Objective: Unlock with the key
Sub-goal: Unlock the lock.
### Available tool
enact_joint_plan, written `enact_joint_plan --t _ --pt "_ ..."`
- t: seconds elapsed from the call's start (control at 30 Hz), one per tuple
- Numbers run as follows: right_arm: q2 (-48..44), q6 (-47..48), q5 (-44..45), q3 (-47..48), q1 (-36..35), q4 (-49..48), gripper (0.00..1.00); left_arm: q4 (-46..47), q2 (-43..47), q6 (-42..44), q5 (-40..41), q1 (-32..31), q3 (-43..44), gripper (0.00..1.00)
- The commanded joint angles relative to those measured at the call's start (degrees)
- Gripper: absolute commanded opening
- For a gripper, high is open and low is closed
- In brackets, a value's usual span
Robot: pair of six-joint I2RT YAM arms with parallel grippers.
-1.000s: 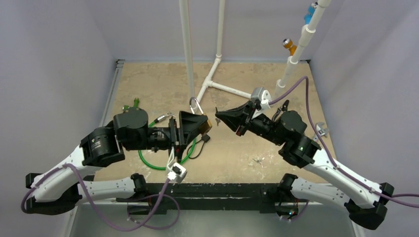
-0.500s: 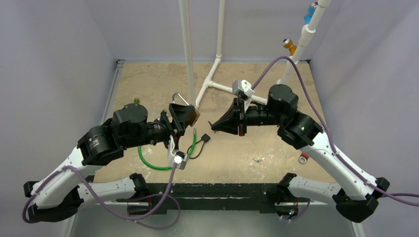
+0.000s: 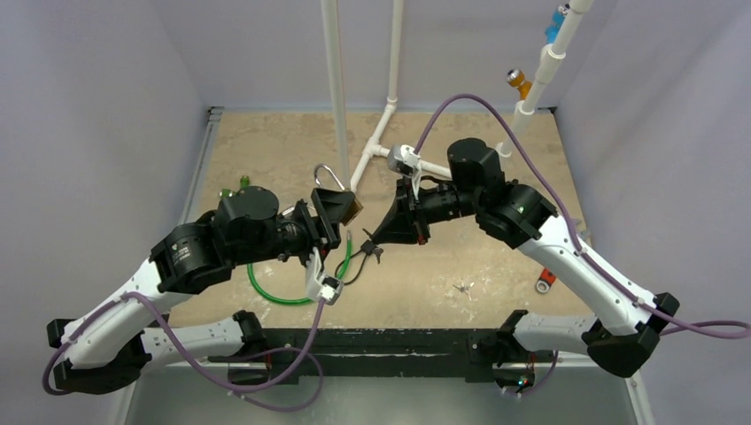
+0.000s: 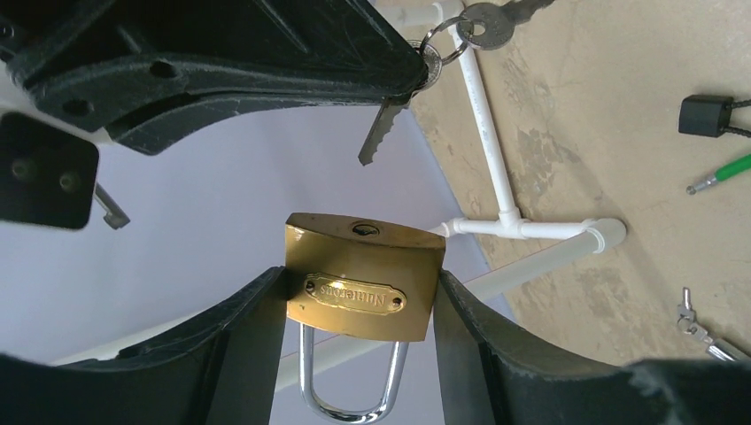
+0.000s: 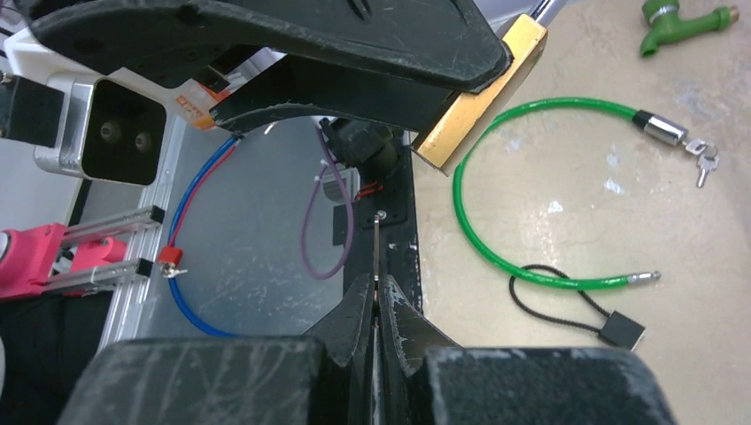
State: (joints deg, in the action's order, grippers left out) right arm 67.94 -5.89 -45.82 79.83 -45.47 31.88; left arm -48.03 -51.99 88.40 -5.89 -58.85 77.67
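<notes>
On the left, the left hand (image 4: 359, 297) is clamped on the brass padlock (image 4: 363, 283), one finger on each narrow side. The lock is held up off the table (image 3: 443, 274), with the shackle (image 4: 352, 390) pointing back toward the wrist and the keyhole (image 4: 365, 229) facing the other arm. This hand's job is probably just to stay rigid, since any give in the grip would let the lock swing away once the key presses on it.

In the gap between the arms, the key (image 4: 379, 133) has its tip close to the keyhole but clearly apart from it. In the left wrist view the blade is slanted rather than square to the keyhole face. The slant should be taken out first, then the teeth turned to suit the slot, and only after that should the key go in. It should go in slowly along the blade's own line and back off if it jams.

On the right, the right hand (image 5: 376, 301) is fully closed on the key's head. A spare key (image 4: 483, 22) dangles from the ring and could knock against the lock. The pinch is narrow, so the key may pivot when twisted. It should be seated fully before turning from the wrist.
</notes>
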Motion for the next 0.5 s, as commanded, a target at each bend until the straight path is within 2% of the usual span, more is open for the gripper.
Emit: enact_joint_plan --t 0.0,0.27,0.47 --pt "-0.01 1.38 2.68 2.43 -0.68 2.13 0.0 2.67 0.3 7.3 2.49 -1.1 0.82 0.0" --pt "1.97 -0.57 9.62 1.68 -0.78 1.29 0.0 -1.7 -0.75 11.53 7.05 -2.55 0.5 0.0" --pt "3.49 -1.63 9.61 1.79 -0.78 0.51 0.0 -3.29 -1.12 12.4 8.7 -2.76 0.17 0.0"
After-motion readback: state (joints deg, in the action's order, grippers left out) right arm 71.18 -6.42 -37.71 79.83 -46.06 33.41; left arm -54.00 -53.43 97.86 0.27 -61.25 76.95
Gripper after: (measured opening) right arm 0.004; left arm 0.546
